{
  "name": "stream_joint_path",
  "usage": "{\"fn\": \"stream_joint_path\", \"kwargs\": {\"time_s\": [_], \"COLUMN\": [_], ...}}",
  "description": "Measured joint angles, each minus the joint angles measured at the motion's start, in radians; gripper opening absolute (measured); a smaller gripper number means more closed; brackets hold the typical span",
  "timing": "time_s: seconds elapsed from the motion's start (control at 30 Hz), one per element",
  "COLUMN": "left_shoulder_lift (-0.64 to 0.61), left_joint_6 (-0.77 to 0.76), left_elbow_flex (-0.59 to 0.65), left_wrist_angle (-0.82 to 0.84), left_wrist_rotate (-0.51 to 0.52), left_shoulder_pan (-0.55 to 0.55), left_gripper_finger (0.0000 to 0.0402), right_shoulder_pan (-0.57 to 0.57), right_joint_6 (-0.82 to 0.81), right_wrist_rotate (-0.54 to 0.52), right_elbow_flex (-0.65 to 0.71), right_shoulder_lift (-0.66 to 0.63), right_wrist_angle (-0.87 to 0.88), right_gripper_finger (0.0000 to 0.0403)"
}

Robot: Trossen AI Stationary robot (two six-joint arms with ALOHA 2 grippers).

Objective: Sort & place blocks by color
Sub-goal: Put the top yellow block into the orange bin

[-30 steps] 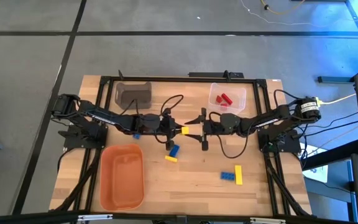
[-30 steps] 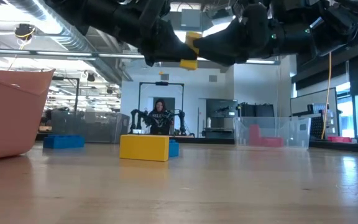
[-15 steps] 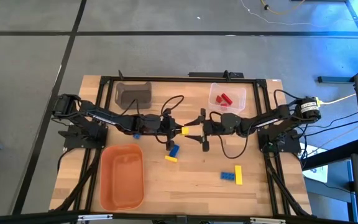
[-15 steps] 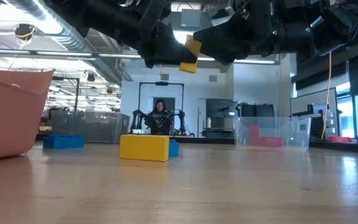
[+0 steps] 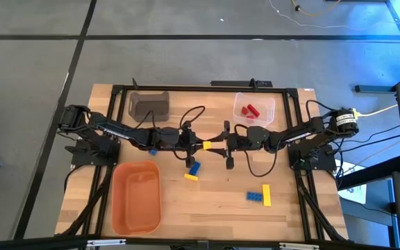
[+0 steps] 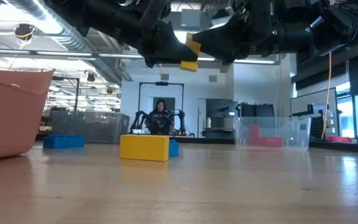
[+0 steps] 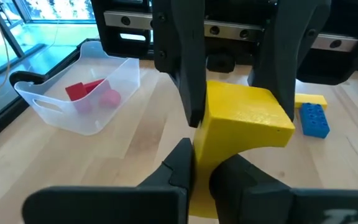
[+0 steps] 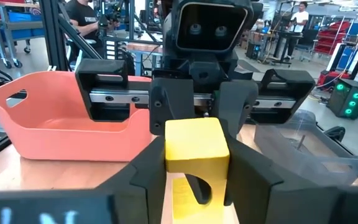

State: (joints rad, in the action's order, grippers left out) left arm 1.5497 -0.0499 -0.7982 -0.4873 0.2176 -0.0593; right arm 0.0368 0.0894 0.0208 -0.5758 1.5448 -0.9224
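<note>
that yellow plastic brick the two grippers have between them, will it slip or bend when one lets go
The yellow plastic brick looks rigid with flat faces, so bending seems unlikely. Its glossy surface could slip a little. The left gripper and right gripper both clamp it in mid-air, so it probably weighs little.

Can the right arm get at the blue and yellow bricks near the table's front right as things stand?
Probably not yet. The right gripper and left gripper both clasp a yellow brick in mid-air at the table's centre. The blue and yellow bricks lie unobstructed on its side.
</note>
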Motion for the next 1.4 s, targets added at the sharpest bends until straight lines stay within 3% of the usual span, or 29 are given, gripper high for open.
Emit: {"fn": "stream_joint_path", "kwargs": {"time_s": [0.4, 0.6, 0.73, 0.87, 1.13, 1.4], "left_shoulder_lift": [-0.029, -0.125, -0.236, -0.374, -0.627, -0.697], "left_joint_6": [0.012, 0.008, 0.003, 0.002, 0.032, 0.034], "left_elbow_flex": [0.0, 0.0, 0.034, 0.138, 0.389, 0.442], "left_wrist_angle": [0.078, 0.245, 0.342, 0.311, 0.031, -0.033], "left_wrist_rotate": [0.012, 0.035, 0.092, 0.151, 0.165, 0.163], "left_shoulder_pan": [-0.008, -0.008, -0.011, -0.023, -0.023, -0.021], "left_gripper_finger": [0.0125, 0.0138, 0.0138, 0.0138, 0.0139, 0.0139], "right_shoulder_pan": [0.0, -0.004, -0.003, -0.004, -0.005, -0.005], "right_joint_6": [-0.004, 0.017, 0.029, 0.045, 0.02, -0.006], "right_wrist_rotate": [-0.001, -0.007, -0.092, -0.161, -0.294, -0.289], "right_elbow_flex": [-0.001, 0.006, 0.044, 0.134, 0.365, 0.412], "right_shoulder_lift": [-0.003, -0.059, -0.154, -0.287, -0.57, -0.621], "right_wrist_angle": [0.037, 0.127, 0.221, 0.245, 0.124, 0.07], "right_gripper_finger": [0.0136, 0.0136, 0.0136, 0.0136, 0.0136, 0.0136]}}
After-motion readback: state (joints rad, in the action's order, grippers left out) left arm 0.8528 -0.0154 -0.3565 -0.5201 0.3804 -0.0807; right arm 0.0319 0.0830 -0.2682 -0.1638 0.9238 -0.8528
